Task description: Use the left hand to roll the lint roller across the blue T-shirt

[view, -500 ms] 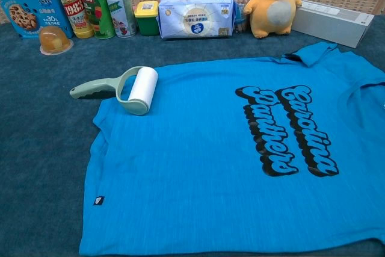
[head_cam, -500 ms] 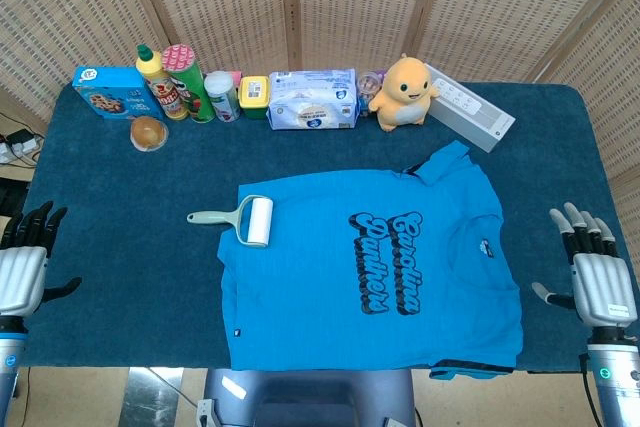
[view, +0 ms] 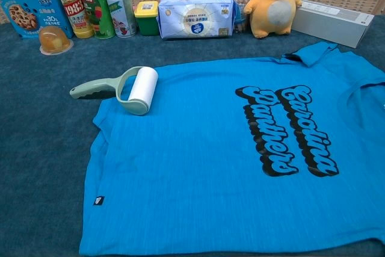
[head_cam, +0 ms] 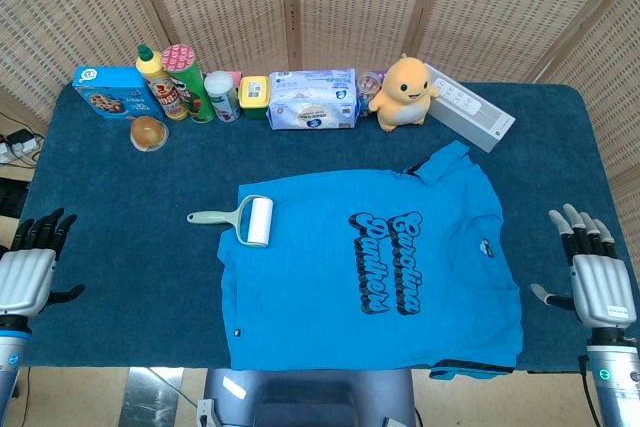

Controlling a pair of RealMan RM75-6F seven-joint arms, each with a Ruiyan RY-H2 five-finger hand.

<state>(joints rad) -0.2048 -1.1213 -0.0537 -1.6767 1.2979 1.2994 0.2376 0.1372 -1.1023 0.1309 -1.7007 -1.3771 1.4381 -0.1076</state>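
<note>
— Dark blue cloth over the whole table, wicker screen behind. Nearest edge first?

— Lower left of the head view: left hand, palm down, fingers spread, holding nothing. Lower right: right hand, likewise spread and holding nothing. Neither seen in the chest view.

— And between them?

— Blue T-shirt laid flat, filling the centre, with black lettering running sideways across the chest. Collar toward the right, hem toward the left.

— Lint roller?

— Left of centre, at the shirt's upper left corner. Lint roller lying on its side, white drum resting on the shirt's edge, pale green handle pointing left over bare cloth. Well apart from the left hand, untouched.

— Farther back?

— Row along the far edge, left to right: blue cookie box, small round cup in front, green-capped yellow bottle, tall chip can, smaller can, yellow-lidded tub, tissue pack, yellow plush toy, long white box lying at an angle.
</note>
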